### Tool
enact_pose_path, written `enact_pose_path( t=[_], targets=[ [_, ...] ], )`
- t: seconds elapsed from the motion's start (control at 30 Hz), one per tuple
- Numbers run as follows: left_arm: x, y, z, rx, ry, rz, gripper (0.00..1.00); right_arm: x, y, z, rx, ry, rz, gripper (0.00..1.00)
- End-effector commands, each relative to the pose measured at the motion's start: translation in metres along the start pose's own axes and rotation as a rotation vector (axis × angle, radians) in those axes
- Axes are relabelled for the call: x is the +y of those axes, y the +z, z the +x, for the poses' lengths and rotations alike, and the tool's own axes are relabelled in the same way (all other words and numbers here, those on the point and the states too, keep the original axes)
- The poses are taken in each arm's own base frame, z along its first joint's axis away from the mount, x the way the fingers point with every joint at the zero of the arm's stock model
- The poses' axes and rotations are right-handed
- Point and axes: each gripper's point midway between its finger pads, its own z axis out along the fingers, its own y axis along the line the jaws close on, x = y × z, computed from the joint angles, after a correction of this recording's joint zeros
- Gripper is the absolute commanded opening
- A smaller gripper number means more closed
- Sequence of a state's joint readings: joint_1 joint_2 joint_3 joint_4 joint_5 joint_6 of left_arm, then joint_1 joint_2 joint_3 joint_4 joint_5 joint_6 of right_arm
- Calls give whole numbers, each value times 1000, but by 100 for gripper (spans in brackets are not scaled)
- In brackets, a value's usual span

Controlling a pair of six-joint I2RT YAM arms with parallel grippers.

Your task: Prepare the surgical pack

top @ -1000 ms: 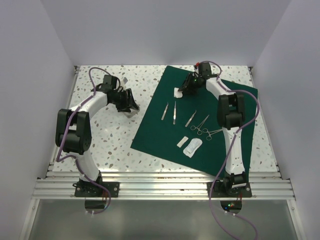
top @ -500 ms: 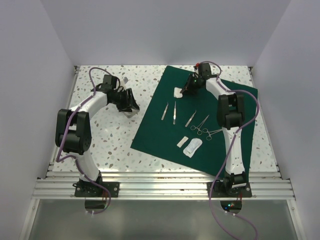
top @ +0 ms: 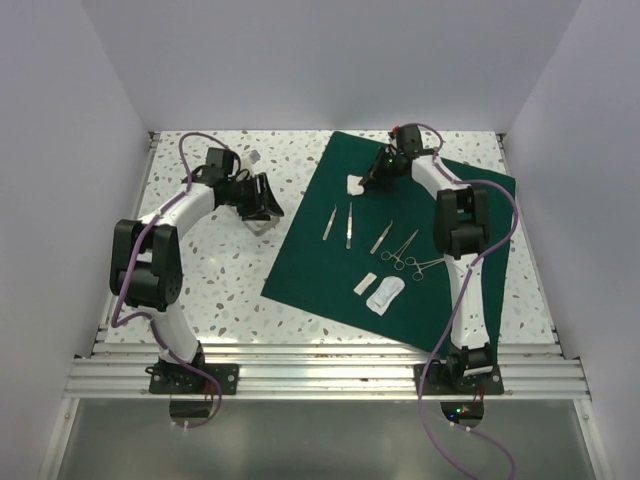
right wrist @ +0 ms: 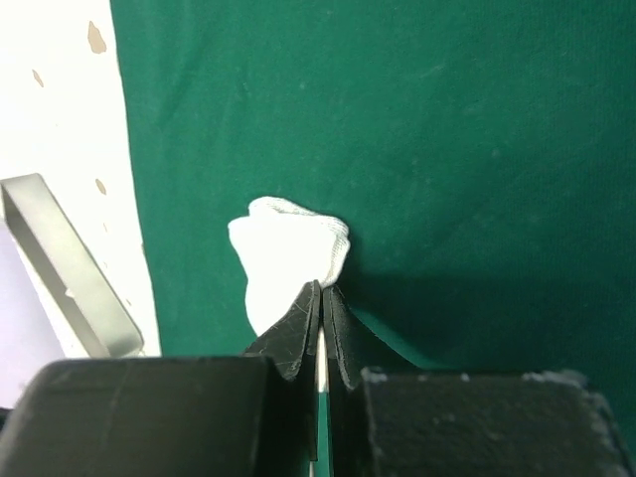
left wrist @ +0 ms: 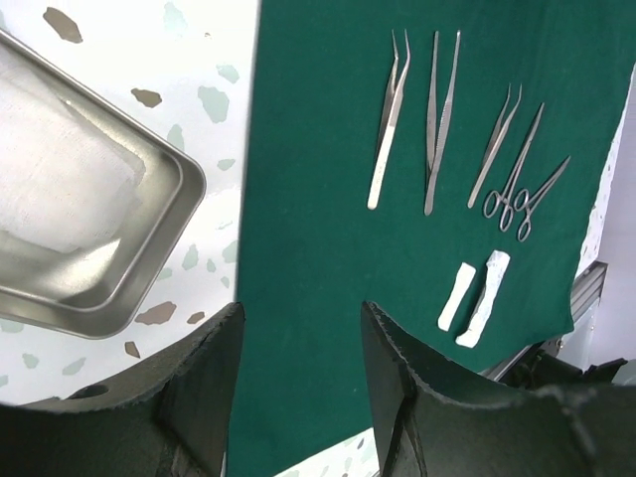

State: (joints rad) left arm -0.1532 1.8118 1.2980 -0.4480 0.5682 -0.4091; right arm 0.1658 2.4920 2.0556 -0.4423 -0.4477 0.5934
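Note:
The surgical pack is a dark green drape (top: 320, 270) spread flat across the table, also filling the right wrist view (right wrist: 447, 149). Near its far left corner lies a crumpled white gauze (top: 354, 184). My right gripper (top: 366, 183) is shut on the gauze (right wrist: 283, 253), its jaws (right wrist: 321, 288) pinched together on the near edge. On the drape (left wrist: 308, 248) lie three tweezers (left wrist: 388, 119) and two scissor-handled forceps (left wrist: 522, 184), plus two white gauze strips (left wrist: 457, 295). My left gripper (left wrist: 300, 310) hangs open and empty above the drape's left edge.
A shallow metal tray (left wrist: 89, 199) sits on the speckled table left of the drape, below my left gripper (top: 262, 200). Its rim also shows in the right wrist view (right wrist: 70, 268). White walls close in the table on three sides.
My right gripper has closed its jaws onto the white gauze. The left gripper has shifted only slightly and stays open.

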Motion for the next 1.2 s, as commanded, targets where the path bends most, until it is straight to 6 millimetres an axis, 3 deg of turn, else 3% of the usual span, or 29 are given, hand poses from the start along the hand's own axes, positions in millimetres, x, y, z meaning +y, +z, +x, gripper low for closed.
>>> enact_pose_path(
  t=[0.0, 0.6, 0.83, 1.07, 1.13, 1.17],
  targets=[
    [-27, -13, -21, -76, 50, 74, 54, 48, -35, -20, -57, -18, -96, 0],
    [-33, -3, -22, -46, 15, 134, 58, 49, -53, -13, -53, -18, -73, 0],
    [-40, -3, -25, -44, 7, 184, 62, 58, -63, -13, -55, -24, -88, 0],
    [-74, -15, -36, -91, 73, 364, 70, 81, -106, 3, -52, -38, -130, 0],
    [-82, -18, -41, -114, 85, 407, 71, 78, -113, 13, -38, -32, -124, 0],
    [-87, -19, -39, -107, 90, 439, 72, 89, -128, 13, -50, -45, -147, 0]
  ],
)
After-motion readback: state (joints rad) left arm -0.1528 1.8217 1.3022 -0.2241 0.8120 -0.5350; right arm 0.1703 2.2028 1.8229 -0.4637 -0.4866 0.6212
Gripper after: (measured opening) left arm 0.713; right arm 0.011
